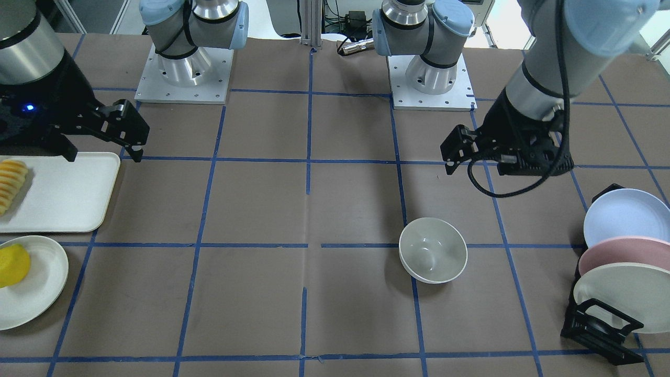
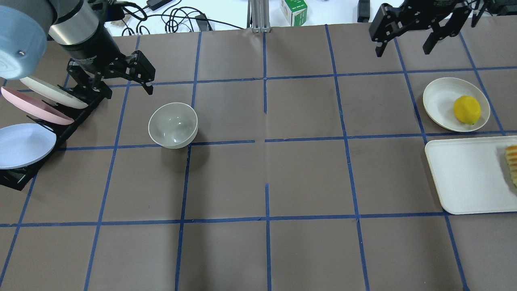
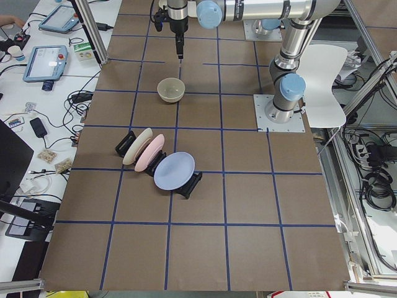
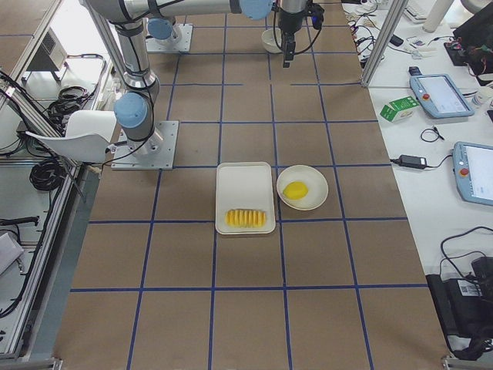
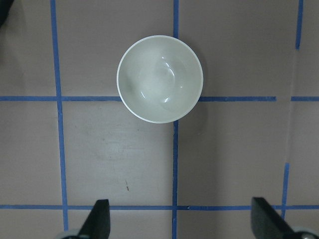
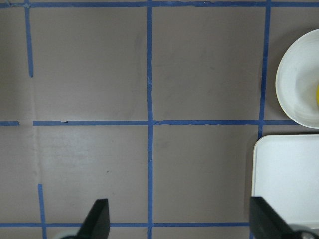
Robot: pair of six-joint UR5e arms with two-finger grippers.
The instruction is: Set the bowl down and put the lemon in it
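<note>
The off-white bowl (image 1: 433, 250) stands upright and empty on the table, left of centre in the overhead view (image 2: 173, 124) and in the upper middle of the left wrist view (image 5: 160, 78). My left gripper (image 2: 115, 83) hangs open and empty above the table, just beyond the bowl, beside the plate rack. The yellow lemon (image 2: 467, 109) lies on a flat off-white plate (image 2: 440, 95) at the far right. My right gripper (image 2: 402, 50) is open and empty, raised beyond that plate. In the right wrist view only a sliver of the lemon (image 6: 317, 94) shows at the right edge.
A black rack with three pastel plates (image 2: 28, 121) stands at the left edge, close to my left gripper. A white tray (image 2: 464, 173) with ridged yellow-orange sliced food (image 2: 512, 161) lies near the lemon's plate. Blue tape lines grid the brown table.
</note>
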